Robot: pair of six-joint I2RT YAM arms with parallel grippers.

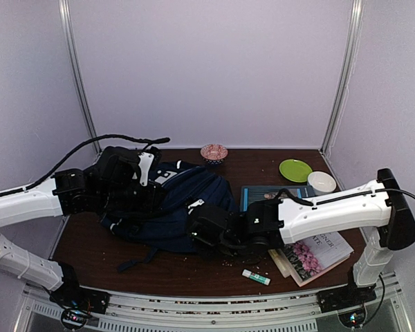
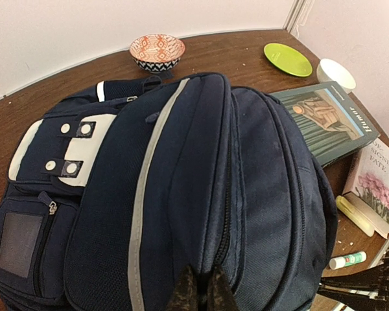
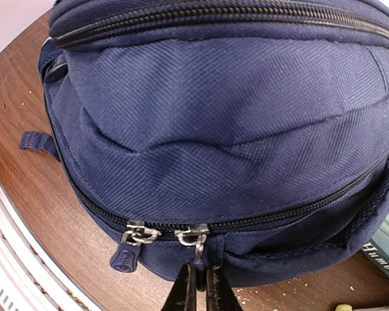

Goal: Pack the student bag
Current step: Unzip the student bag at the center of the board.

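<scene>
Starting out, you're seeing student bag (image 1: 173,207) zipped | R hand (image 3: 198,285) pinching zip pull (image 3: 196,243) | L hand (image 2: 201,293) clenched at bag top | books (image 1: 315,252) waiting on worktop (image 1: 159,273).

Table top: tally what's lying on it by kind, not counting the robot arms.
Backpack: 1
Bowls: 2, patterned bowl and white bowl
Green plate: 1
Books: 2, teal book and flowered book
Glue stick: 1
Pale yellow item, kind unclear: 1
Total: 8

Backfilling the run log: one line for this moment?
left gripper: shut on student bag fabric | right gripper: shut on zipper pull | zip: closed
</scene>
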